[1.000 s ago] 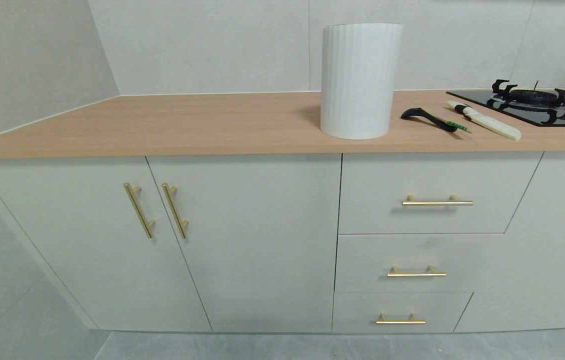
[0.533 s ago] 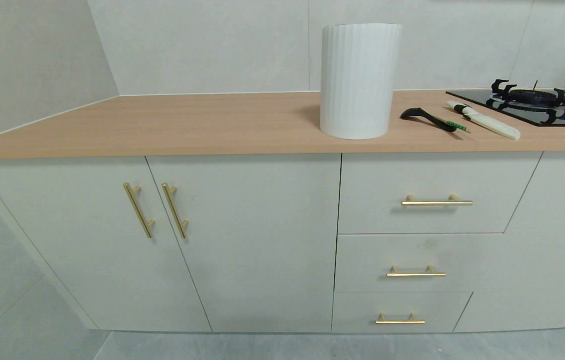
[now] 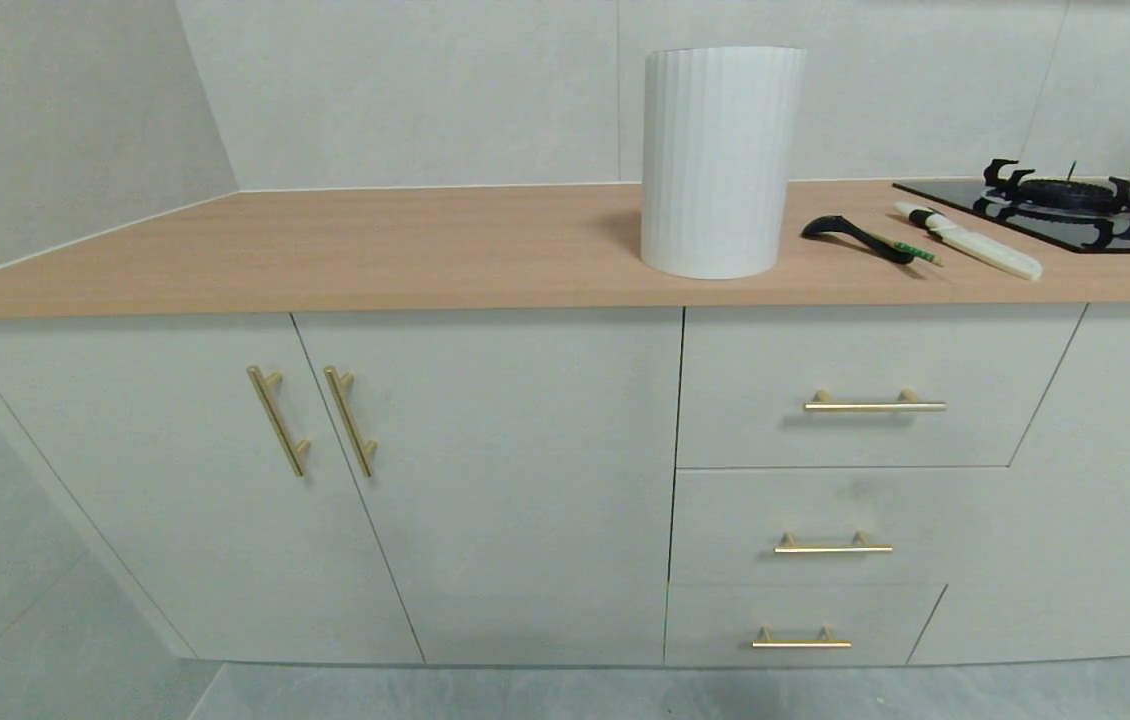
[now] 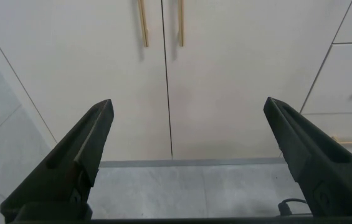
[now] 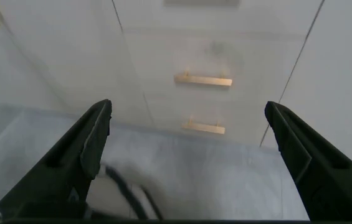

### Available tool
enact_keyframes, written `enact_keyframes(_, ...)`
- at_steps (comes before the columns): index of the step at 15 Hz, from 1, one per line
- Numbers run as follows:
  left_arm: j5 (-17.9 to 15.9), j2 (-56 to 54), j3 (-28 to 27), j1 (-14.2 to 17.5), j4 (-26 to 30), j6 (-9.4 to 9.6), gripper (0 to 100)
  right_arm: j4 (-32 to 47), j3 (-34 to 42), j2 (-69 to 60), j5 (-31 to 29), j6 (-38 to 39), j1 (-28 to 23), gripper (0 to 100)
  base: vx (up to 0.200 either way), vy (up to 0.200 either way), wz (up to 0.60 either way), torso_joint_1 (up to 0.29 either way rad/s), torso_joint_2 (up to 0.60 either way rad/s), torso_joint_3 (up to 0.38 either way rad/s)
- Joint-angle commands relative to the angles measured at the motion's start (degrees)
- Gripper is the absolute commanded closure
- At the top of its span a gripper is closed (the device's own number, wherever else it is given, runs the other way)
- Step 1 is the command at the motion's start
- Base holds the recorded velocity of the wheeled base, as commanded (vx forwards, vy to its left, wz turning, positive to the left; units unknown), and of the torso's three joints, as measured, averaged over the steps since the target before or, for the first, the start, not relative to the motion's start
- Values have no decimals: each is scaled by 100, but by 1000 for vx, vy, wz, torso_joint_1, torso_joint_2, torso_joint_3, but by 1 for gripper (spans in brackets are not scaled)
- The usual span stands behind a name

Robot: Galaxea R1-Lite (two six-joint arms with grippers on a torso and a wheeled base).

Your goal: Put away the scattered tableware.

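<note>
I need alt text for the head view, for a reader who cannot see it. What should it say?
A tall white ribbed container stands on a wooden countertop, with a black utensil and a long white utensil lying to its right, near a black gas hob. Below are two cabinet doors and three drawers, all shut, with gold handles.

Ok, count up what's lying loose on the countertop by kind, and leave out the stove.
Containers: 1, the tall white ribbed container.
Utensils: 3, the black utensil, the thin green-patterned one beside it and the white knife-shaped utensil.
Total: 4.
</note>
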Motion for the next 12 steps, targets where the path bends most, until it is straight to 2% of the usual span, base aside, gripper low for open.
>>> enact_keyframes(1,0,1,1,0,4,1,0,-39,-847,2039,-10,-33,135,0,0,0,0,0,0,0)
enact_keyframes(3,0,1,1,0,4,1,0,-162,-1155,2689,-27,-42,240,0,0,0,0,0,0,0)
enact_keyframes(7,0,1,1,0,4,1,0,-1331,-1392,4456,-423,-51,592,0,0,0,0,0,0,0)
enact_keyframes(10,0,1,1,0,4,1,0,-2166,-1559,5625,-502,-51,592,0,0,0,0,0,0,0)
enact_keyframes(12,0,1,1,0,4,1,0,-2341,-1893,6267,-555,-68,592,0,0,0,0,0,0,0)
